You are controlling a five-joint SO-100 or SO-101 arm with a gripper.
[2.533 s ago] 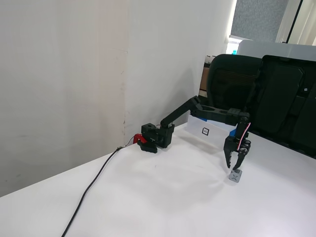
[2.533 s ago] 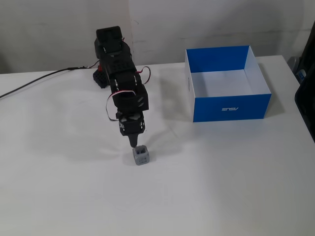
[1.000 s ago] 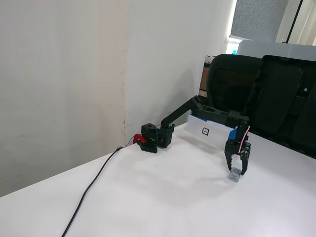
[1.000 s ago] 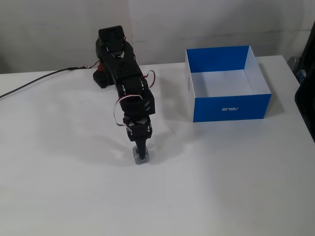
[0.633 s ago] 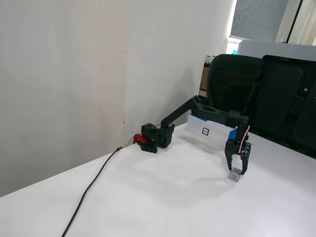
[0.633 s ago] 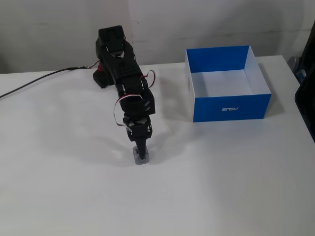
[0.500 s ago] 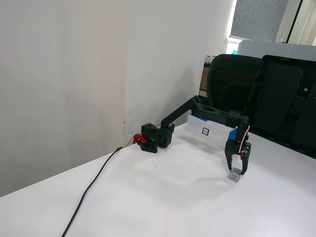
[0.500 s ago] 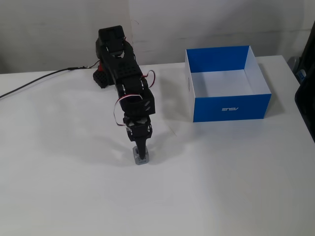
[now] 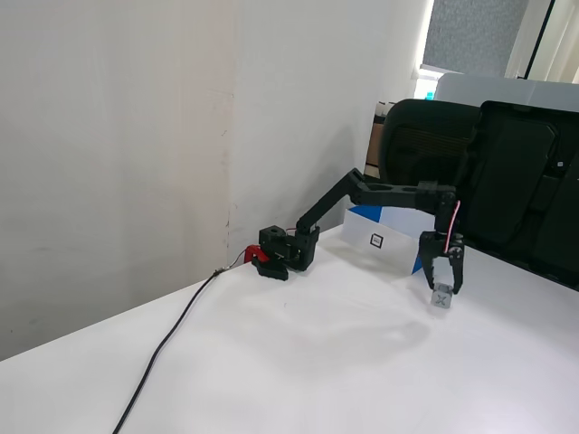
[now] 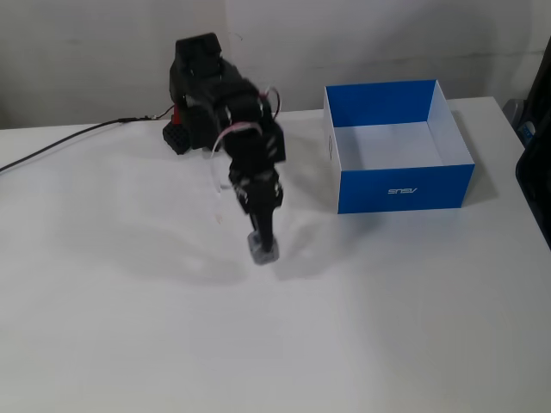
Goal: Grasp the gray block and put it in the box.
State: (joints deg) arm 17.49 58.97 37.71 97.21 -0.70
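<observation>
Arm stretched forward, end effector (image 9: 442, 291) pointing down, clamped on gray block (image 9: 441, 297), above table (image 9: 298, 362)

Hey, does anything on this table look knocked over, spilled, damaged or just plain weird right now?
Nothing stands out. The box sits upright and empty on the table, and the gripper holds the gray block lifted clear of the surface. The cable trails loosely.

A white table (image 10: 387, 327) carries the box (image 10: 405, 185), the arm's base (image 9: 285, 253) and a black cable (image 9: 163, 348).

Black boxy arm (image 9: 380, 193) with a red part at its base (image 9: 252, 255), white and pink wires looping near the wrist.
</observation>
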